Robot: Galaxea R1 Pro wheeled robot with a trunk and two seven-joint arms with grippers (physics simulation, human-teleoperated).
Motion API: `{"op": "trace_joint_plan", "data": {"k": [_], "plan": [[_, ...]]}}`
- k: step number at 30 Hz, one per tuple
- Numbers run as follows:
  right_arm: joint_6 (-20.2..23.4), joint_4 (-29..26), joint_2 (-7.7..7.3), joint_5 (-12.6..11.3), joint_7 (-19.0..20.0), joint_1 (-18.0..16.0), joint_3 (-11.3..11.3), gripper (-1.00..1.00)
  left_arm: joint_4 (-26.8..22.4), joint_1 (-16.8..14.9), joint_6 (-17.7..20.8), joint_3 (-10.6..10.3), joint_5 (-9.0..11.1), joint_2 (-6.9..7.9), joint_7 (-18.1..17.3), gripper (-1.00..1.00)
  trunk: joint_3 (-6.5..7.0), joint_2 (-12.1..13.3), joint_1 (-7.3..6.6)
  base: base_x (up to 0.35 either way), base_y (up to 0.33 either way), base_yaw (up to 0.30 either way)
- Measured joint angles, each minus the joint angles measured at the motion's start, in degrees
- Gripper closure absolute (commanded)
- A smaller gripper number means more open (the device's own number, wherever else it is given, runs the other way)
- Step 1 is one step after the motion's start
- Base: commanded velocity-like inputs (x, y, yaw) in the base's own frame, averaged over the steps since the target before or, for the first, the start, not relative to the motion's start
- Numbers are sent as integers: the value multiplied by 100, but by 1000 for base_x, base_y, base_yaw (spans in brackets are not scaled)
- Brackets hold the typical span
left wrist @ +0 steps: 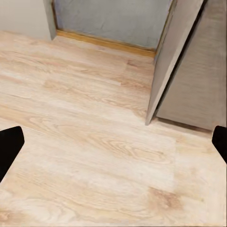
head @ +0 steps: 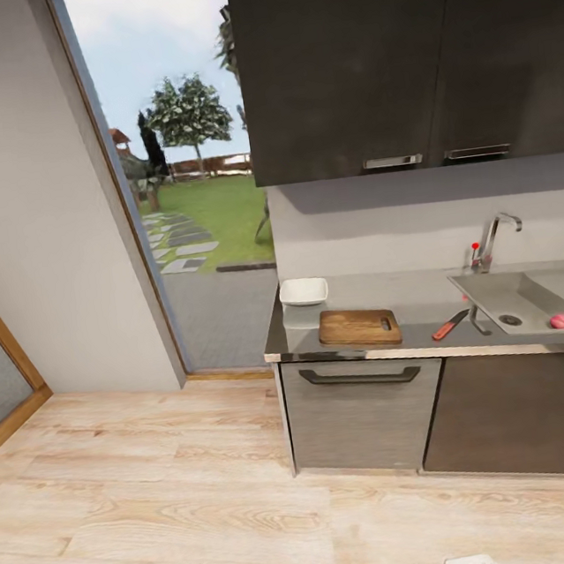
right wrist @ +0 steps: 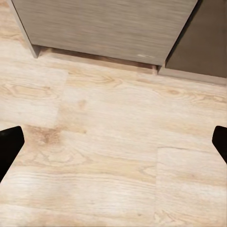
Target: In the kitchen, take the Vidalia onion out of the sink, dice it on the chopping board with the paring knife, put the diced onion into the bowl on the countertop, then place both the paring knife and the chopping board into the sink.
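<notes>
The grey countertop (head: 412,290) stands ahead, across the wooden floor. On its left end sits the white bowl (head: 303,291), with the brown chopping board (head: 359,326) just in front of it. The paring knife (head: 451,325), red-orange handled, lies between the board and the sink (head: 497,289). Inside the basin, at its right, rests the pinkish Vidalia onion (head: 562,321). Both arms hang low, far from the counter. My left gripper (left wrist: 113,146) is open over bare floor, and my right gripper (right wrist: 113,144) is open too, facing the cabinet base.
A chrome tap (head: 495,241) rises behind the sink. Dark wall cabinets (head: 394,53) hang above the counter. Below it are a grey drawer front with a handle (head: 359,377) and a dark door (head: 522,415). A doorway (head: 192,205) to the garden opens at the left.
</notes>
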Motion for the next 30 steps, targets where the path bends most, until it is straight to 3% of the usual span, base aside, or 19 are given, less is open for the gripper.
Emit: {"op": "trace_joint_plan", "data": {"k": [4, 7, 11, 17, 30], "plan": [[-3, 1, 0, 0, 5, 0, 1, -100, -2020, 1080, 997, -1, -14, 117, -12, -100, -1, 0, 0, 0, 0, 0], [-6, 1, -1, 0, 4, 0, 0, -100, -2454, 1455, 1165, -17, -15, 145, -14, -100, -1, 1, 0, 0, 0, 0], [-8, 1, -1, 0, 0, 0, -1, -100, -2638, 1662, 1256, -37, -18, 161, -12, -100, -1, 1, 1, 0, 0, 0], [-15, 1, 6, 0, 0, 0, -15, -100, -2681, 1708, 1285, -31, -23, 160, 2, -100, 0, 2, 1, 0, -68, -1], [-84, -93, 10, 0, 0, -1, -22, -100, -2690, 1717, 1313, -34, -23, 138, 15, -100, 23, 3, 0, 0, -304, -117]]}}
